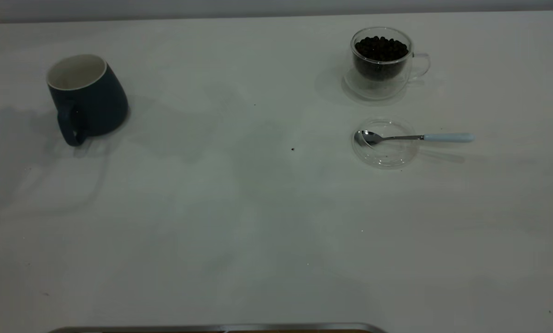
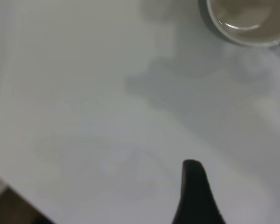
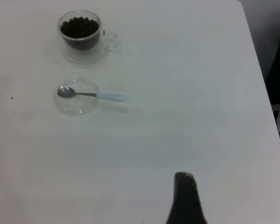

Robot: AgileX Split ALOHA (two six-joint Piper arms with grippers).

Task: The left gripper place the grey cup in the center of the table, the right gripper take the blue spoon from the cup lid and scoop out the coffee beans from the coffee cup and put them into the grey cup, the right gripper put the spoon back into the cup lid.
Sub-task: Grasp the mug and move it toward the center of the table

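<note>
On the left side of the white surface (image 1: 239,222) stands the grey cup (image 1: 89,99), upright, its white inside showing and its loop handle turned toward the near edge. Well apart from it, at the far right, sits the coffee cup (image 1: 382,62), clear glass with its handle to the right, holding the coffee beans (image 1: 381,48) heaped close to its rim. Just in front of it lies the cup lid (image 1: 385,142), and the blue spoon (image 1: 415,137) rests across it (metal bowl inside the lid, pale handle reaching out over the rim to the right).

Neither arm appears in the exterior view. Each wrist view shows only one dark finger tip, the left gripper (image 2: 195,196) hanging above bare surface near the grey cup's rim, the right gripper (image 3: 185,198) perhaps higher, well back from the lid; whether either pair of fingers is open or closed cannot be told.
</note>
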